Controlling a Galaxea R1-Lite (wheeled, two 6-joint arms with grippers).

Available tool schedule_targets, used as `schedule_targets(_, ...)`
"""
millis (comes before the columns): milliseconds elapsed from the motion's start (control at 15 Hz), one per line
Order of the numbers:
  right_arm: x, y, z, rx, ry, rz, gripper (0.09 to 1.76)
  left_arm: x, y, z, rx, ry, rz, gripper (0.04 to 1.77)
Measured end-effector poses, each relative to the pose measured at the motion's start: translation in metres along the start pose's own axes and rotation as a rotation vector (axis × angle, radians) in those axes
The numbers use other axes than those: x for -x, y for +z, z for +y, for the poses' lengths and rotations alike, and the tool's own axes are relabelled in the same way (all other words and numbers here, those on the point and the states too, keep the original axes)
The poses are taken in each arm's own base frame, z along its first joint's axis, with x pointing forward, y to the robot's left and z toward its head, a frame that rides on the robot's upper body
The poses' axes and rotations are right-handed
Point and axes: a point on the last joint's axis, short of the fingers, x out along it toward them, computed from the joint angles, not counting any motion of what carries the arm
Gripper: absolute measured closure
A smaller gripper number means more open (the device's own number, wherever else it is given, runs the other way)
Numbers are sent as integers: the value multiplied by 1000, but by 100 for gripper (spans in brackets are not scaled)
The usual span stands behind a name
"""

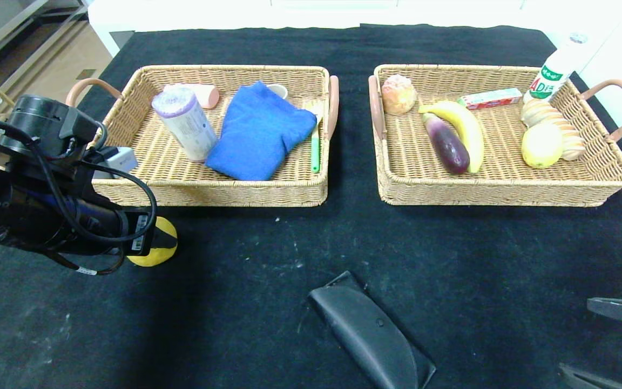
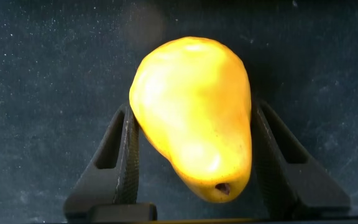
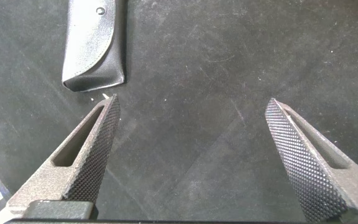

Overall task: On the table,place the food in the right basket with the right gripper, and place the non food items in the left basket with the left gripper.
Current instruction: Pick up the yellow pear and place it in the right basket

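A yellow pear (image 2: pixel 191 118) (image 1: pixel 155 249) is on the black table, just in front of the left basket's (image 1: pixel 214 192) near left corner. My left gripper (image 2: pixel 192 107) is shut on it, one finger pressed to each side of the fruit. In the head view one of those fingers shows dark against the fruit. A black glasses case (image 1: pixel 370 332) (image 3: pixel 95 43) lies at the front middle of the table. My right gripper (image 1: pixel 608 340) (image 3: pixel 191 102) hangs open over bare cloth at the front right, nothing between its fingers. The right basket (image 1: pixel 500 192) stands at the back right.
The left basket holds a blue cloth (image 1: pixel 259 129), a wrapped roll (image 1: pixel 186 123), a pink cup (image 1: pixel 203 94) and a green toothbrush (image 1: pixel 315 143). The right basket holds a banana (image 1: pixel 465 127), an eggplant (image 1: pixel 447 145), a lemon (image 1: pixel 542 145) and bread. A white bottle (image 1: pixel 556 67) leans at its far corner.
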Motion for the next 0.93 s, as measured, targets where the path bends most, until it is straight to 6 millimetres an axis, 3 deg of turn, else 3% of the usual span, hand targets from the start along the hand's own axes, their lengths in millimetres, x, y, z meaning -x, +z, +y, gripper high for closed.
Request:
schedule_targets(267,0,0,0,1,1,-2,14,2,-1,0,-1,-1,-1,74)
schedule_targets(467,3,2,1,6,-1,-15,14,15,2,-6,-14,-28,-43,74)
schedule_targets(733,5,5,1,8,-9,-31,14,46,8,-36,-82,-137,-142,74)
schedule_targets(933,7,10,-1,12,-37,-46,14,65,18,-70,-153,-239,-216,74)
